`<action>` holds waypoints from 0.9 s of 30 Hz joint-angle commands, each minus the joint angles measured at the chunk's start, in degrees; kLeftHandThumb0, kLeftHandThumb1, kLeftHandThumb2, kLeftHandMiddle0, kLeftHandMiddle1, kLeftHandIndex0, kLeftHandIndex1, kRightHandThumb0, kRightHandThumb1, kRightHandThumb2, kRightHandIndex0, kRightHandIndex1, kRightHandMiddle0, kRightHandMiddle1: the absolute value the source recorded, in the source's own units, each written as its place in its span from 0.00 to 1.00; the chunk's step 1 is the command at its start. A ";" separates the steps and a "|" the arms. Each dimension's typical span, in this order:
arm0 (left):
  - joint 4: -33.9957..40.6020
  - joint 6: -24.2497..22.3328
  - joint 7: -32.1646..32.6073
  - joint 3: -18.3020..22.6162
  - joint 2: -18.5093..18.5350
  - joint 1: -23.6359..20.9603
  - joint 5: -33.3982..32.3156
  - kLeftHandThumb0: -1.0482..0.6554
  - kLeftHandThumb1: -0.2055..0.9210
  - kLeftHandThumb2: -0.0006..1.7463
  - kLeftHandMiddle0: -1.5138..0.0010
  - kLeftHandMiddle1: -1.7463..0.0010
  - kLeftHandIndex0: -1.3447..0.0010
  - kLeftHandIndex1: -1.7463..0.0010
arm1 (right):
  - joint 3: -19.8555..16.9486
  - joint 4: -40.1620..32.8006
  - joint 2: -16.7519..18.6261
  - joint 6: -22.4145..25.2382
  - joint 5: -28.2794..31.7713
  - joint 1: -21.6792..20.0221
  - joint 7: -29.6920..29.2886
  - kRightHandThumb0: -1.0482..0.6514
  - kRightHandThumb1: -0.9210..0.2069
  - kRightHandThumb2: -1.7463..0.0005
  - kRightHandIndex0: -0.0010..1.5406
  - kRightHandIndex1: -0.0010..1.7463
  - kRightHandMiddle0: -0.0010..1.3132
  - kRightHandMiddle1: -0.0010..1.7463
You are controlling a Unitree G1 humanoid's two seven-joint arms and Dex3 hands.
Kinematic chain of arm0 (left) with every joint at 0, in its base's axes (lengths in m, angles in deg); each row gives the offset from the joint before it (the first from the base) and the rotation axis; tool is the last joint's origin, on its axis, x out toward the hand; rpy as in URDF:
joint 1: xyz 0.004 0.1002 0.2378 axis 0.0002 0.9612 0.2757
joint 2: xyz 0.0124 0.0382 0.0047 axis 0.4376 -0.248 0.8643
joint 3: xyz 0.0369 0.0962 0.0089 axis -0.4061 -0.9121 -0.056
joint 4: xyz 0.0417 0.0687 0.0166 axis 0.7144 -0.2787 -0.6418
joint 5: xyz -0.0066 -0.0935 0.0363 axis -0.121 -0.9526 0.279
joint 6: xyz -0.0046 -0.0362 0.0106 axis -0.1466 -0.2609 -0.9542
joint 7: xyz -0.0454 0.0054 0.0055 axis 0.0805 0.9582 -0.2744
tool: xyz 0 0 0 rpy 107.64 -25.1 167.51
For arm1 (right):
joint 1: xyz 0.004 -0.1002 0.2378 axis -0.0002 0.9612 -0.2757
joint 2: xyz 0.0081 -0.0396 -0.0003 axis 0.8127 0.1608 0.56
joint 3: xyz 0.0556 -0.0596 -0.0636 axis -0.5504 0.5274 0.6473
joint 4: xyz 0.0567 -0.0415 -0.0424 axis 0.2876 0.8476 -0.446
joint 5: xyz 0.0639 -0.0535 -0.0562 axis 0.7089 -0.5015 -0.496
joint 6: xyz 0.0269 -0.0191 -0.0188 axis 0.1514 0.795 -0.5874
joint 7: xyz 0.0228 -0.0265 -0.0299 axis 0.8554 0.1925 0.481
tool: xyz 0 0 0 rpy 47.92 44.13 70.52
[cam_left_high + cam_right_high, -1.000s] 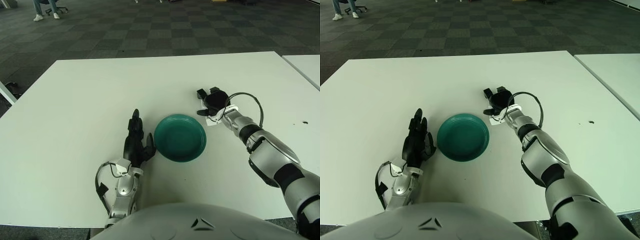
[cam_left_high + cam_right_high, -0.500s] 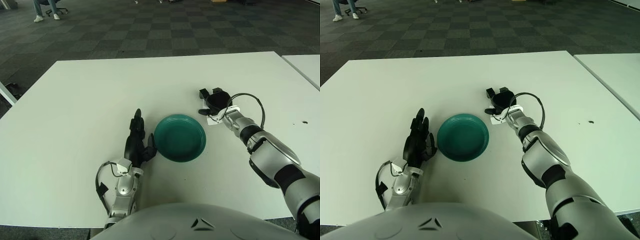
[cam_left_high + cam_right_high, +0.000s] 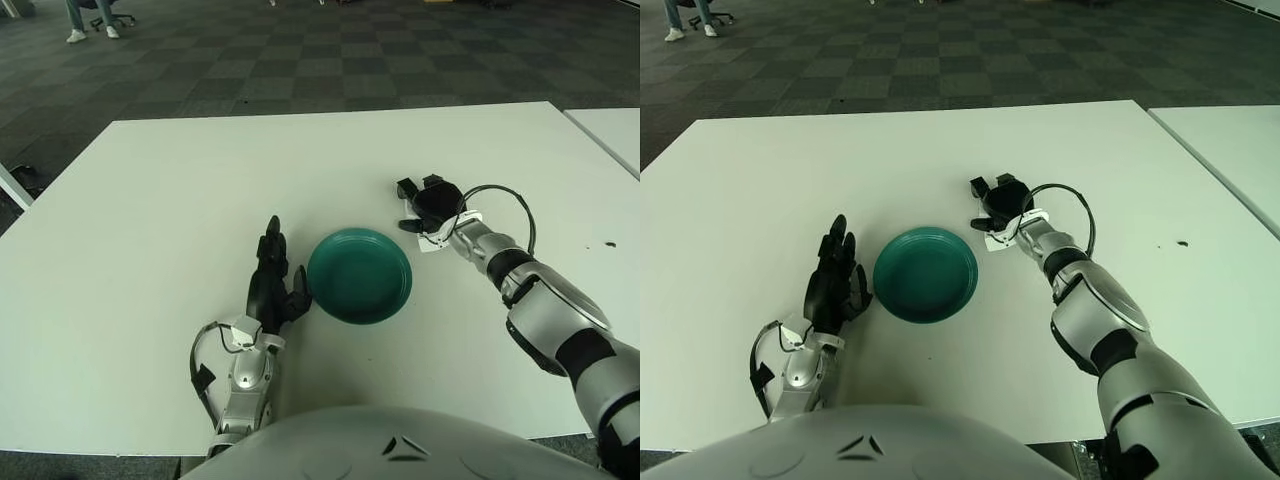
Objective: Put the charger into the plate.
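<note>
The left hand (image 3: 272,283) stood just left of the teal plate (image 3: 360,275) on the white table (image 3: 150,200), fingers extended, holding nothing. Beyond the plate's right rim, the right hand (image 3: 430,203) covered the charger (image 3: 432,238); its grip could not be determined.

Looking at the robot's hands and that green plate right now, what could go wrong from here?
The right hand is beyond the plate's far right edge, and no charger can be made out under it, so any grasp may be insecure or missing. The left hand stands open close by the plate's left rim; a small drift could nudge the plate. The cable loop at the right wrist could snag.
</note>
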 commanded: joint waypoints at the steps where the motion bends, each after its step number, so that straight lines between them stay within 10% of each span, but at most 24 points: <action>1: -0.87 0.28 -0.51 0.22 -1.95 0.86 -1.60 0.05 1.00 0.53 0.99 1.00 1.00 0.87 | -1.89 -2.06 -3.11 -0.85 1.32 0.04 2.69 0.36 0.41 0.35 0.65 1.00 0.38 1.00; 14: 0.84 -0.99 1.03 -0.23 -2.95 1.08 -1.47 0.05 1.00 0.51 0.99 1.00 1.00 0.85 | -11.39 -37.39 -13.49 -3.19 5.25 3.57 17.62 0.35 0.47 0.30 0.66 1.00 0.42 1.00; 27: 1.96 -0.22 3.55 0.17 -1.48 0.92 3.25 0.04 1.00 0.52 0.94 0.99 1.00 0.72 | -14.88 -54.11 -13.70 -0.62 5.25 10.67 27.51 0.33 0.57 0.22 0.67 1.00 0.49 1.00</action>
